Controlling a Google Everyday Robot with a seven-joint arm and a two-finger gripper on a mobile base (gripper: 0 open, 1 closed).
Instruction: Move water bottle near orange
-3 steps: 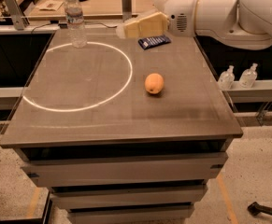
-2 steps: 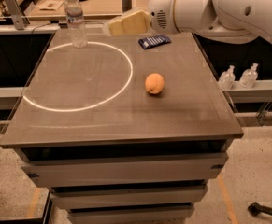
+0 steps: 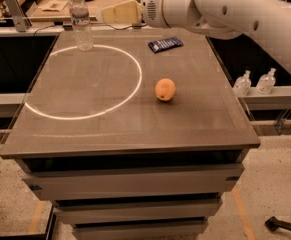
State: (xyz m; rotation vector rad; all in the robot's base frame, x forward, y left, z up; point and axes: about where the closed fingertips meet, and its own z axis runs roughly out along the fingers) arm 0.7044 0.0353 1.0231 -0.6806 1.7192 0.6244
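Table (image 3: 135, 129) grey, white ring (image 3: 140, 76) on top | bottle (image 3: 81, 21) upright at far-left edge, by ring's rim | arm reaches in level from right, gripper (image 3: 116, 11) just right of bottle, seemingly apart; grip state cannot be told | orange (image 3: 165, 89) mid-table, well apart | packet (image 3: 165, 44) behind it

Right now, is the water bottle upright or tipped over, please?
Upright: the water bottle stands cap-up on the table, far left; the hand hovers close beside it.

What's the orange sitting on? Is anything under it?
The orange sits straight on the grey table; the spot beneath is covered. The gripper hovers far off, beside the water bottle.
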